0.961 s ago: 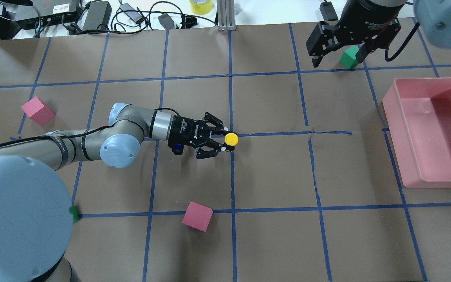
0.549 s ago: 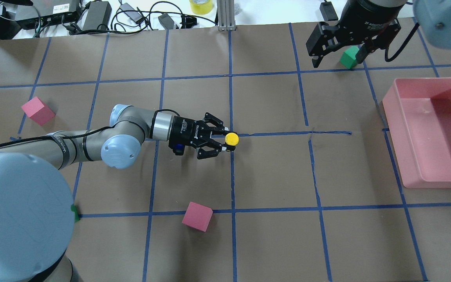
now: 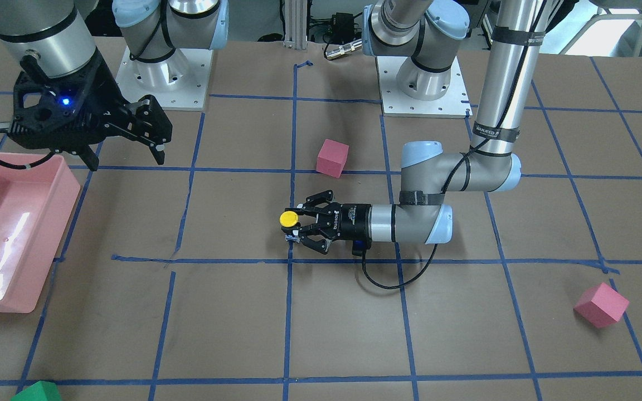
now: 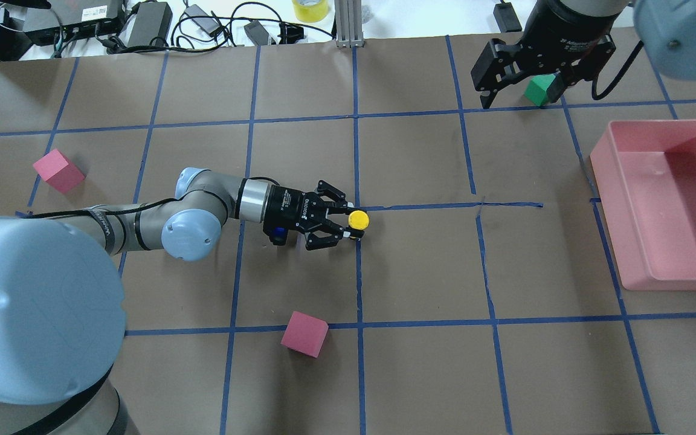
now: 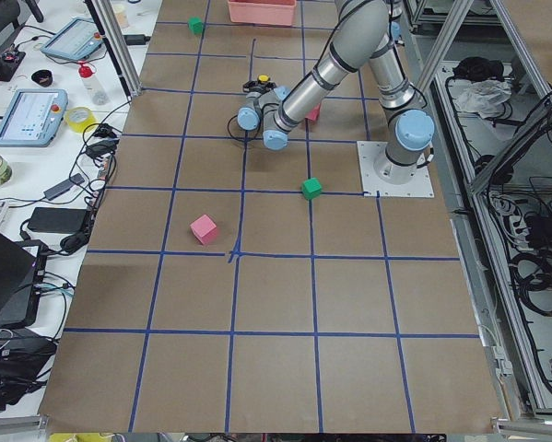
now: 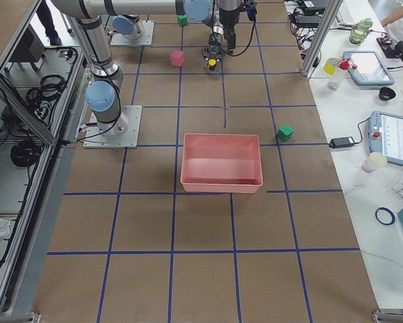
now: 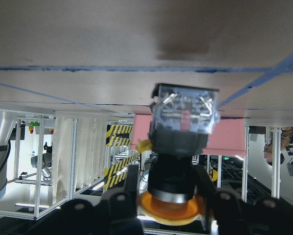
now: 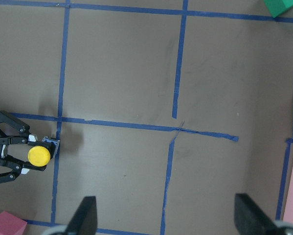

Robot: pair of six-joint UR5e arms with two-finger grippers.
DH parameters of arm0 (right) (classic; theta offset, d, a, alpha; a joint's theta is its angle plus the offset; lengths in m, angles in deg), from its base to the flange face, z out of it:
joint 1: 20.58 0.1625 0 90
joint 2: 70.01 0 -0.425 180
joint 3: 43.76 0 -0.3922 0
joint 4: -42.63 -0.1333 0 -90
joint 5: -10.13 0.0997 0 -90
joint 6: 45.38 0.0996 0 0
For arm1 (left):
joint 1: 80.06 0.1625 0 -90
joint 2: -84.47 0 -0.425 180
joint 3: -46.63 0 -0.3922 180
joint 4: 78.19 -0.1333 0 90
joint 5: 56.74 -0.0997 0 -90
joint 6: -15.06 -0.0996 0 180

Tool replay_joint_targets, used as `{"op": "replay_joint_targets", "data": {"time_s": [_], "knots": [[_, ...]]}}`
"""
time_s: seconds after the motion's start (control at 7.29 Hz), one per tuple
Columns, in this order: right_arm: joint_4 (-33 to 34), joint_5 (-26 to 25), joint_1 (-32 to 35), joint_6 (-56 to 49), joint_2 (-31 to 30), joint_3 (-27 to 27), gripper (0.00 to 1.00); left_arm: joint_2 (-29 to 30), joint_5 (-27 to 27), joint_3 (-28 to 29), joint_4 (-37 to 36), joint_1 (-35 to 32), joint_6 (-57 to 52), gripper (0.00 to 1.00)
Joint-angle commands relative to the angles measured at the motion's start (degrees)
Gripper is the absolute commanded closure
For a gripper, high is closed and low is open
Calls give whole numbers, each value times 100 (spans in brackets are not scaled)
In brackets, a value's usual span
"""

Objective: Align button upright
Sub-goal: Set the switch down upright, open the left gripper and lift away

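Left gripper (image 4: 351,222) is lying low and level near table (image 4: 420,272) centre, clenching the button (image 4: 358,219) by its black body. Yellow cap is facing up and the grey base is pointing down at a tape crossing (image 4: 358,208). Can't tell if the base is touching the table. Right gripper (image 4: 520,84) is hanging high at 2 o'clock from the button, fingers spread, gripping nothing. Green cube (image 4: 538,89) is showing between its fingers in the overhead view. Pink cube (image 4: 304,333) is sitting at 7 o'clock of the button, second pink cube (image 4: 58,171) at 9 o'clock, bin (image 4: 668,199) at 3 o'clock.
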Motion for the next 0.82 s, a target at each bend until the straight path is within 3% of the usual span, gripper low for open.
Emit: {"op": "replay_joint_targets", "data": {"time_s": [0.0, 0.27, 0.41, 0.55, 0.69], "knots": [[0, 2, 2, 5, 0, -9, 0, 8, -55, 6, 54, 0, 14, 50], [0, 2, 2, 5, 9, -35, 0, -18, -64, 15, 55, 0, 23, 27], [9, 11, 2, 14, 0, -44, 0, -105, -72, 32, 55, 0, 110, 22], [18, 11, 2, 5, 9, -44, 0, -254, -264, 215, 29, 0, 564, 18], [18, 11, 11, 14, 0, -44, 0, -404, -901, 582, 2, 0, 968, 5]]}}
